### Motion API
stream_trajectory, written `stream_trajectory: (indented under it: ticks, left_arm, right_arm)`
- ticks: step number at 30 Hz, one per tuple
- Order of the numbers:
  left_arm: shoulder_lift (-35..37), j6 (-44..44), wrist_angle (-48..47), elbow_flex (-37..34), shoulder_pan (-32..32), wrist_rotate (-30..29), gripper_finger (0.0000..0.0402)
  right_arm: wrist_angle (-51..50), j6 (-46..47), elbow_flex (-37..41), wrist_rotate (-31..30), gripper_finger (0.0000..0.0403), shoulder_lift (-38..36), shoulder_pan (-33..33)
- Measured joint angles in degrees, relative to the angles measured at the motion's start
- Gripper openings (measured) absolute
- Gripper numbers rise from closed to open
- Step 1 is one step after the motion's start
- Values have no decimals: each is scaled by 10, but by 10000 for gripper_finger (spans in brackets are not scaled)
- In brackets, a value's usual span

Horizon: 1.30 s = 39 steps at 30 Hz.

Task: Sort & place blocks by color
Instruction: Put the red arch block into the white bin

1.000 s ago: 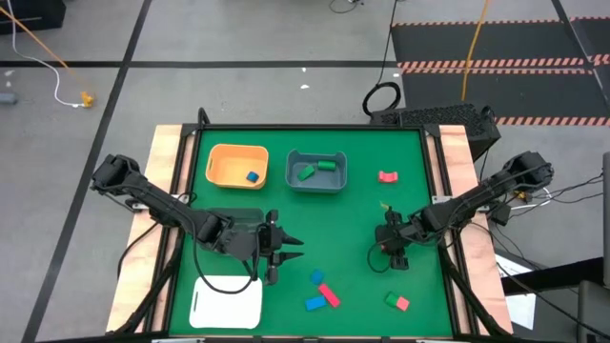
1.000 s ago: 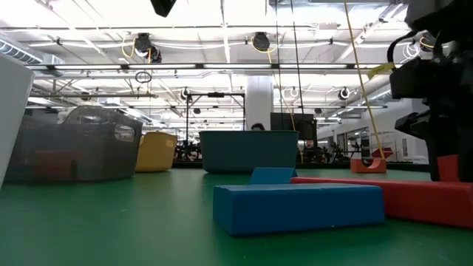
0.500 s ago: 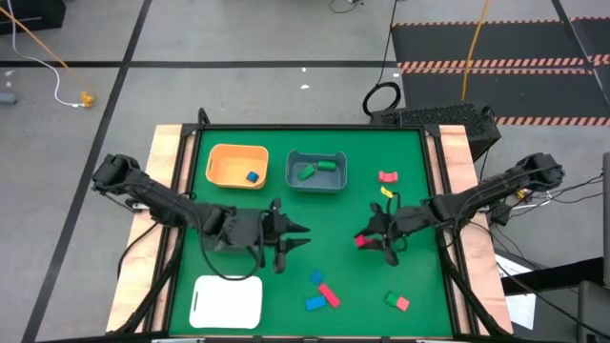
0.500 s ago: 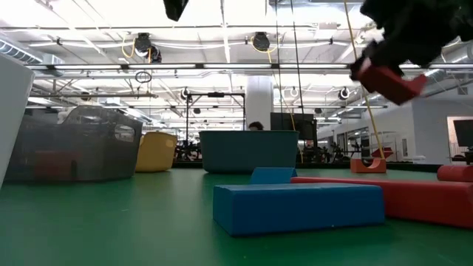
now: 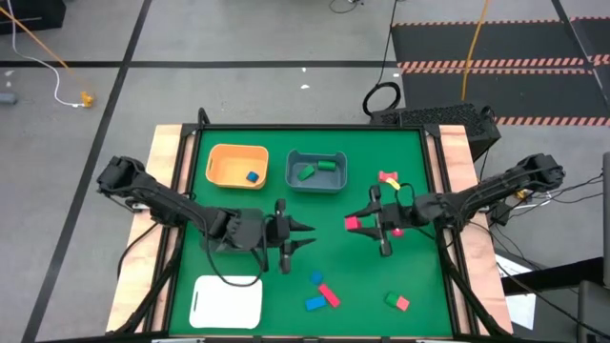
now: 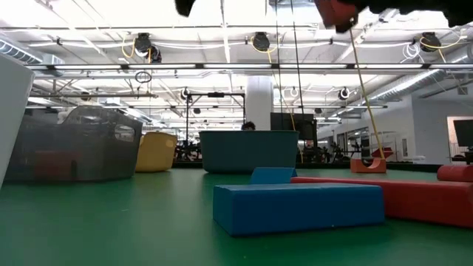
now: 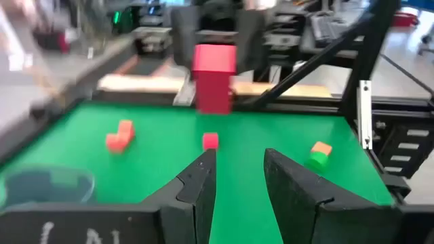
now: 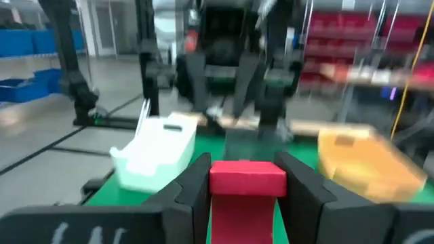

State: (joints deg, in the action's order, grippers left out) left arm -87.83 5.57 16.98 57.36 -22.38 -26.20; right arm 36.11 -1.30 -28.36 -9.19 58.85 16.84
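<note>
A green table [image 5: 419, 143] stands on a grey workshop floor, with an orange bin [image 5: 237, 164] and a grey bin [image 5: 316, 171] at its far side. The right gripper [image 5: 362, 221], clamped on a red block [image 5: 352, 223], has lifted it and swung left to mid-table, facing the left gripper [image 5: 300, 236], whose narrowly parted fingers hold nothing: probably a handover. More blocks [image 5: 321, 293] lie near.
</note>
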Motion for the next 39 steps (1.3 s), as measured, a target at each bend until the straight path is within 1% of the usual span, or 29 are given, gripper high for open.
stream_trajectory:
  ticks: [3,6,9,13,17,19,25,28,31,32,36,39]
  left_arm:
    - [-20,-73,53,0,-4,-18,124]
    - [-40,-113,100,0,0,-36,124]
    - [-48,-117,128,0,6,-24,124]
    - [-49,-119,131,0,8,-9,124]
    - [-49,-133,132,0,10,-8,124]
    - [-49,-134,133,0,13,-8,124]
    - [-49,-129,131,0,20,-7,126]
    - [-49,-141,129,0,21,-7,141]
    - [-49,-199,134,0,24,-7,167]
    - [-49,-205,136,0,26,-7,176]
    - [-49,-153,164,0,30,-7,205]
    - [-48,-129,184,0,38,-6,219]
  right_arm:
    - [67,-36,0,3,113,11,0]
    - [111,-63,0,4,113,23,0]
    - [126,-74,0,4,113,34,0]
    - [157,-89,0,5,113,48,0]
    - [207,-113,0,48,113,75,0]
    - [225,-122,0,54,113,87,0]
    - [247,-141,0,48,113,105,-4]
    - [257,-142,0,49,113,106,-8]
    - [257,-139,0,48,113,106,-15]
    - [256,-134,0,48,113,106,-16]
    - [250,-128,0,48,113,106,-19]
    - [266,-127,0,52,113,106,-19]
